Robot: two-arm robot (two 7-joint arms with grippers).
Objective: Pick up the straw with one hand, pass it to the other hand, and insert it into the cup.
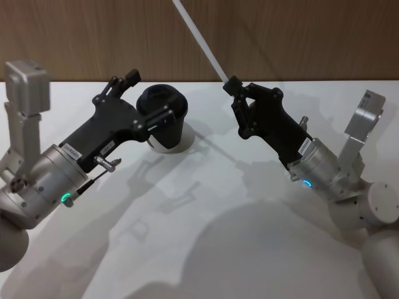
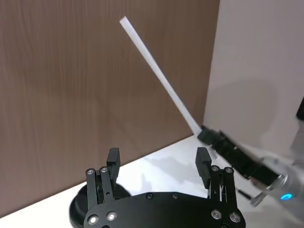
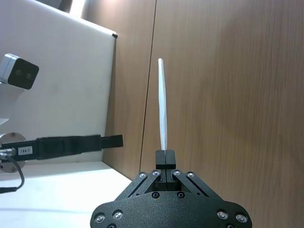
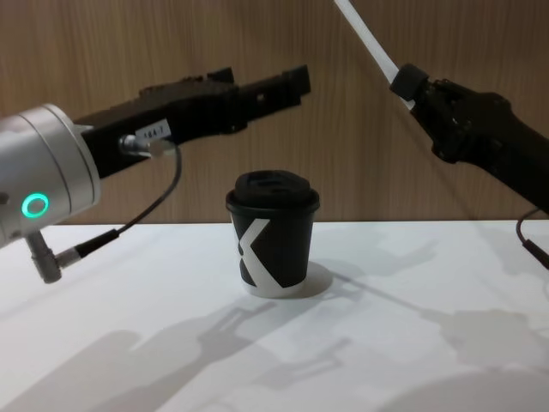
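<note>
The straw [image 1: 202,42] is a long white tube, and my right gripper [image 1: 234,84] is shut on its lower end. It slants up and to the left from the pads, clear of the table [image 1: 206,249]. It also shows in the right wrist view [image 3: 163,104] and the chest view [image 4: 369,39]. The black cup [image 1: 163,118] with its lid and white mark stands on the table at the back centre [image 4: 273,232]. My left gripper [image 1: 148,96] hangs open just above and left of the cup, with nothing between its fingers [image 2: 113,159]. The straw [image 2: 161,78] is well beyond them.
A brown wood-panel wall [image 1: 299,37] runs close behind the table's far edge. A thin dark cable [image 4: 137,219] hangs from the left wrist, left of the cup. The white table's front half is bare.
</note>
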